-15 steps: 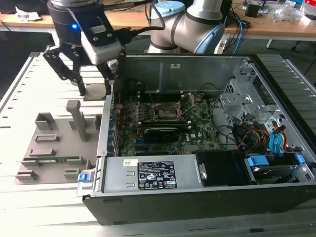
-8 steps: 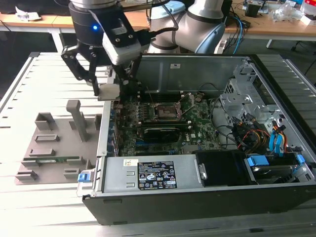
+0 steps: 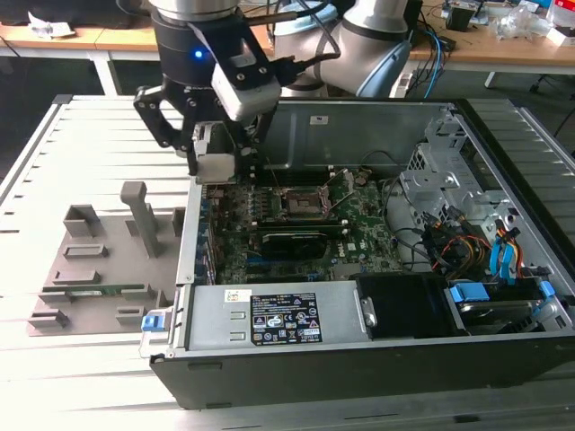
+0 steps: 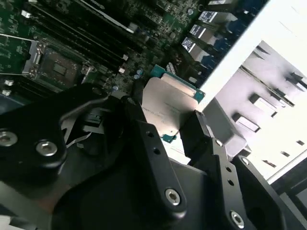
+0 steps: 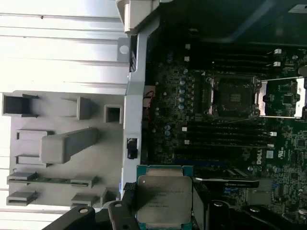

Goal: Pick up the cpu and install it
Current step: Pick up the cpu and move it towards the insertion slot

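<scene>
The cpu (image 5: 163,199) is a flat square chip with a pale silver top and a green edge, and my gripper (image 5: 163,207) is shut on it. In the second wrist view the cpu (image 4: 168,108) sits between the black fingers (image 4: 144,134) of the gripper (image 4: 168,123). From the exterior view, the gripper (image 3: 216,163) hangs with the cpu (image 3: 214,167) over the case's wall on the exterior view's left, above the motherboard edge. The dark metal-framed socket (image 3: 304,205) lies open on the board, apart from the chip; both wrist views show the socket (image 4: 57,64) (image 5: 235,96).
The open computer case (image 3: 359,126) lies on a slatted white table (image 3: 81,135). A grey fixture (image 3: 99,269) beside it holds a green memory stick (image 5: 48,180). Cables and drive bays (image 3: 476,242) fill the case on the exterior view's right. A power supply (image 3: 278,316) lines the near side.
</scene>
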Tool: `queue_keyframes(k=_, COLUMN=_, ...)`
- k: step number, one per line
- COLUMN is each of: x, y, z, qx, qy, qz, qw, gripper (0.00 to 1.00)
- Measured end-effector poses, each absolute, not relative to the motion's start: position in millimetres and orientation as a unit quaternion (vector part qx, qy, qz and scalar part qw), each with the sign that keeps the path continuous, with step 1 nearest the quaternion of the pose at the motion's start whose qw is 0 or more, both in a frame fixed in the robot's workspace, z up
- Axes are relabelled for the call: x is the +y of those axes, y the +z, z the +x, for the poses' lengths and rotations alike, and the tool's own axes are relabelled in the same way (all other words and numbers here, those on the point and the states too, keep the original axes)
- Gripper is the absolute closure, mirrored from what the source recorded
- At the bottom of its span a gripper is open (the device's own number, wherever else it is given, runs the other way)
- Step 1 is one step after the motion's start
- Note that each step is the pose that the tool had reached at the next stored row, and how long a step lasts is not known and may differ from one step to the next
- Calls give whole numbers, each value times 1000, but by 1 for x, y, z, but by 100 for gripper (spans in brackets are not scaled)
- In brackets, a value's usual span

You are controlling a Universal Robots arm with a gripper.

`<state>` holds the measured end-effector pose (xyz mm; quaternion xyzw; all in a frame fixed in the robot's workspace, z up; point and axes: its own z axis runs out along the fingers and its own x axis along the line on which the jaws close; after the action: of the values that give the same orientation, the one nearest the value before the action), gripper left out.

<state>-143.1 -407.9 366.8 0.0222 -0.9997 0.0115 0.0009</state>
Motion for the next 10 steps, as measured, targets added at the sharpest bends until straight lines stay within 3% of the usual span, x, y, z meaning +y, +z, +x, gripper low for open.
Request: queue_keyframes(k=10, x=-395, y=355, z=-88, qx=-1000, qy=12, qz=4, qw=1, gripper=45)
